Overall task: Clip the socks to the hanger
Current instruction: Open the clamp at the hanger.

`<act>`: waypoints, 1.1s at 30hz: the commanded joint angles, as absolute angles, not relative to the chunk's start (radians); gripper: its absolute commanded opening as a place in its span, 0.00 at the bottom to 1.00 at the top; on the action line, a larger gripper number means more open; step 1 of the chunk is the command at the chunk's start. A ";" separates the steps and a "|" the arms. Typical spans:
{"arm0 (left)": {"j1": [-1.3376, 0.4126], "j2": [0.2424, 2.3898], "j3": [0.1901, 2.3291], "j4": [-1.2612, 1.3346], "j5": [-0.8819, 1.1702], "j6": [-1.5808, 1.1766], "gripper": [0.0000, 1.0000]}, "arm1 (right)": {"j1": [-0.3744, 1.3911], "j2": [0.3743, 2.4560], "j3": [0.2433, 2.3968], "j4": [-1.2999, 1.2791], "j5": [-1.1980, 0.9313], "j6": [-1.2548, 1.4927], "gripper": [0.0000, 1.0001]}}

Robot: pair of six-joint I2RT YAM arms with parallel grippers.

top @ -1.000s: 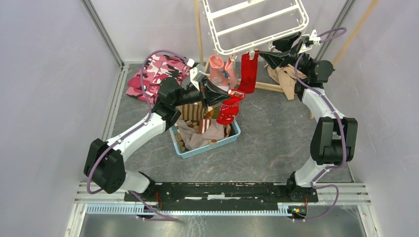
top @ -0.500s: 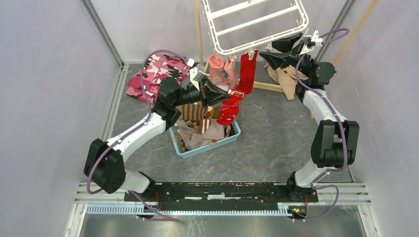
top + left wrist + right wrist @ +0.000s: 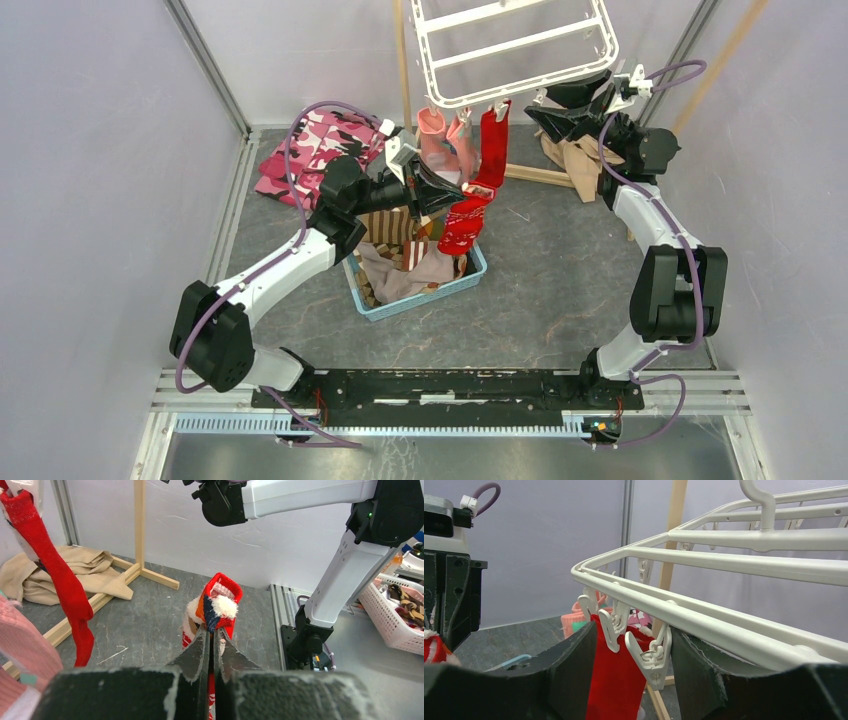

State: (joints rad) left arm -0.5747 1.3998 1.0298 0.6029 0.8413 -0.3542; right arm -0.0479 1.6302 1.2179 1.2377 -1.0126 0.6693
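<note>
Slip risk: right jaws, spread astride a peg [image 3: 653, 662] on the hanger [image 3: 744, 540], cd squeeze it off-centre & set the frame swinging. Left jaws pinched the red sock [image 3: 220, 597] by a thin fold, which cd pull free.

The left arm [image 3: 275, 272] and the right arm [image 3: 640, 215] are built alike: smooth white shell links joined by chunky, rounded black joint housings. A purple cable [image 3: 290, 160] loops along each arm. A small green light [image 3: 370, 515] glows on one black joint of the right arm. The left gripper [image 3: 211, 630] and the right gripper [image 3: 634, 630] have matt black wedge-shaped fingers with rough, chipped edges. Both bases are bolted to a black rail [image 3: 450, 385] at the near edge.
</note>
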 commanded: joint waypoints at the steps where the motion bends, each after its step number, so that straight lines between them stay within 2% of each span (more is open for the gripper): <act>1: -0.580 1.368 1.050 0.613 0.849 -0.301 0.03 | -0.052 1.590 1.225 1.278 -1.017 0.683 0.59; 5: -0.580 1.365 1.048 0.610 0.850 -0.299 0.03 | -0.051 1.586 1.227 1.248 -1.012 0.656 0.56; 12: -0.580 1.364 1.047 0.608 0.849 -0.297 0.03 | -0.048 1.585 1.226 1.226 -1.008 0.641 0.44; 19: -0.580 1.369 1.051 0.609 0.848 -0.297 0.03 | -0.048 1.580 1.227 1.210 -1.004 0.631 0.38; 27: -0.580 1.383 1.066 0.603 0.831 -0.292 0.03 | -0.048 1.581 1.242 1.159 -1.012 0.637 0.22; 33: -0.580 1.422 1.123 0.565 0.795 -0.299 0.03 | -0.043 1.576 1.248 1.109 -1.014 0.632 0.17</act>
State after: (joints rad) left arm -0.5747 1.4017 1.0435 0.5697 0.8333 -0.3386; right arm -0.0475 1.6184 1.2179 1.1278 -1.0088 0.6312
